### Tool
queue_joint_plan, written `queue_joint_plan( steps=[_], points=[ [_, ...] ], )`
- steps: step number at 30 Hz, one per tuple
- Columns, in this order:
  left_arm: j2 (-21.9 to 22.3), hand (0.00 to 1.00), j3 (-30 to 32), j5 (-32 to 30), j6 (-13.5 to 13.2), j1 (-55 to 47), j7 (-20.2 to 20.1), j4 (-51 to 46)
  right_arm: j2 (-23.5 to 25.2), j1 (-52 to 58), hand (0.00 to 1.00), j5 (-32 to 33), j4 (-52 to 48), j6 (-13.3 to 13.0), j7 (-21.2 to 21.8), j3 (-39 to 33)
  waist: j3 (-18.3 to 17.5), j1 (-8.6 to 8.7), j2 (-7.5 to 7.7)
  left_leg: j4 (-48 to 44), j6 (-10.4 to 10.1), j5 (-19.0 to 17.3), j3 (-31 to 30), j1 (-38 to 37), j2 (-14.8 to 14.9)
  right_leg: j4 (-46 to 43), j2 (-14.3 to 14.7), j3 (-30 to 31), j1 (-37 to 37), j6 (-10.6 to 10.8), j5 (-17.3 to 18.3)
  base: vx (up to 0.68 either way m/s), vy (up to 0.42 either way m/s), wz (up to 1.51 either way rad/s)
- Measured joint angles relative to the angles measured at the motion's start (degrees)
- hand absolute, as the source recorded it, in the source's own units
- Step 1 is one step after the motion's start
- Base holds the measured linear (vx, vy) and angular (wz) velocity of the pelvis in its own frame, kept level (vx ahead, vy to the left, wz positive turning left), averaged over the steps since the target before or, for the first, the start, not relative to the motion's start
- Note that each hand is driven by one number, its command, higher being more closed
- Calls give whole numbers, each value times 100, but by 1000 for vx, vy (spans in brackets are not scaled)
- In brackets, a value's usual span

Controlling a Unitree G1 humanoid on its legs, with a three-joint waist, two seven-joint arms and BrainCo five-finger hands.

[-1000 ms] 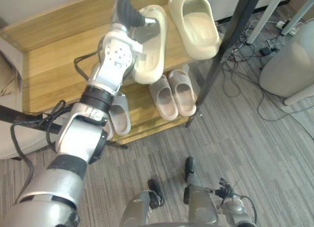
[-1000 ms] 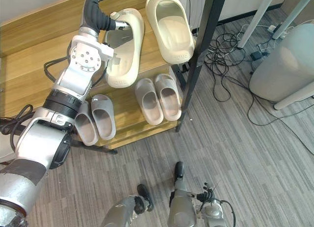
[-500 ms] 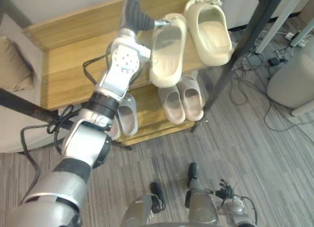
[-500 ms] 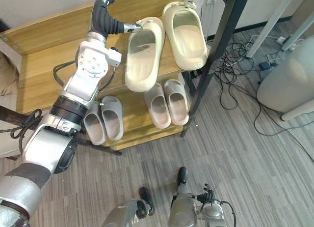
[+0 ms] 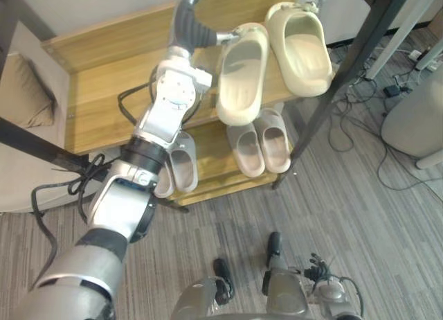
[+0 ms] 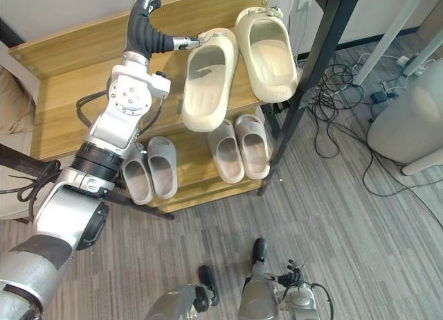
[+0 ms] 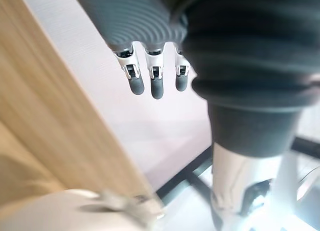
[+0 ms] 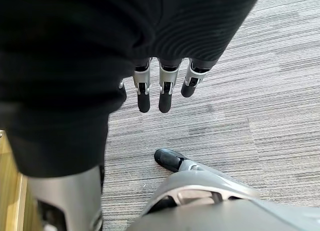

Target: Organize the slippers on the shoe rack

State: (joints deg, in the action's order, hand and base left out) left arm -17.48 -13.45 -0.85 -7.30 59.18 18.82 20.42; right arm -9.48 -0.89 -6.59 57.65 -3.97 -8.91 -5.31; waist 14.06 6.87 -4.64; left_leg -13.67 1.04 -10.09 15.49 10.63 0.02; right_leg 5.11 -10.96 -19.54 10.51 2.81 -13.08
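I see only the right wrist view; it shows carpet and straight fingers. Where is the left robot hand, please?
Observer: The left robot hand is raised to the top shelf, close against the wall-side end of a cream slipper.
Operator: Does it grip this slipper?
Observer: It seems not. In the left wrist view its fingers are straight and hold nothing.
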Motion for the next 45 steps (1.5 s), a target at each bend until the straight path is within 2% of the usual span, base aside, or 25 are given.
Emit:
queue_joint_plan(
  steps=[8, 13, 16, 19, 27, 33, 41, 45],
  points=[
    [511, 0, 100, 357, -197, -1412, -1, -1513, 24, 207, 0, 10, 9, 16, 8, 0, -224, -128, 36, 418, -54, 185, -158, -328, -58, 0, -5, -182, -215, 20, 117, 15, 3, 11],
    [1020, 0, 105, 827, -381, -2712, -7, -2570, -9, 367, 0, 12, 14, 74, 44, 109, -437, -371, 54, 681, -70, 285, -250, -569, -87, 1, -12, -282, -385, 54, 201, 3, 9, 7],
    [1177, 0, 30, 960, -388, -3207, -14, -2783, -10, 414, 0, 13, 24, 111, 44, 132, -545, -441, 74, 778, -85, 354, -386, -609, -98, 1, -20, -426, -467, 64, 240, -13, -18, 26],
    [1217, 0, -159, 995, -398, -3510, -28, -2850, -16, 414, 0, 14, 24, 114, 37, 234, -590, -541, 125, 917, -91, 448, -409, -668, -113, 1, -25, -453, -477, 64, 240, -35, -12, 6],
    [1382, 0, -406, 994, -377, -4264, -177, -2502, -38, 367, 0, 13, 6, 126, -15, 571, -731, -591, 189, 1175, -126, 534, -442, -911, -102, 42, 15, -506, -638, 27, 296, -35, -10, 2],
    [1375, 0, -486, 993, -340, -4354, -268, -1999, 106, 233, 0, 24, -43, 117, -58, 698, -771, -649, 236, 1365, -235, 619, -505, -978, -39, 44, 94, -572, -638, 20, 344, -18, -18, 5],
    [1416, 0, -801, 987, -312, -4362, -299, -1719, 405, 124, 0, 27, -18, 127, -93, 779, -766, -621, 245, 1368, -230, 622, -501, -985, 16, 47, 146, -610, -639, 41, 386, 0, 0, 0],
    [1412, 0, -899, 989, -320, -4192, -299, -1633, 509, 71, 0, 29, -6, 129, -114, 777, -710, -612, 335, 1367, -233, 618, -492, -996, 14, 49, 141, -613, -651, 42, 386, 0, 0, 0]
  ],
)
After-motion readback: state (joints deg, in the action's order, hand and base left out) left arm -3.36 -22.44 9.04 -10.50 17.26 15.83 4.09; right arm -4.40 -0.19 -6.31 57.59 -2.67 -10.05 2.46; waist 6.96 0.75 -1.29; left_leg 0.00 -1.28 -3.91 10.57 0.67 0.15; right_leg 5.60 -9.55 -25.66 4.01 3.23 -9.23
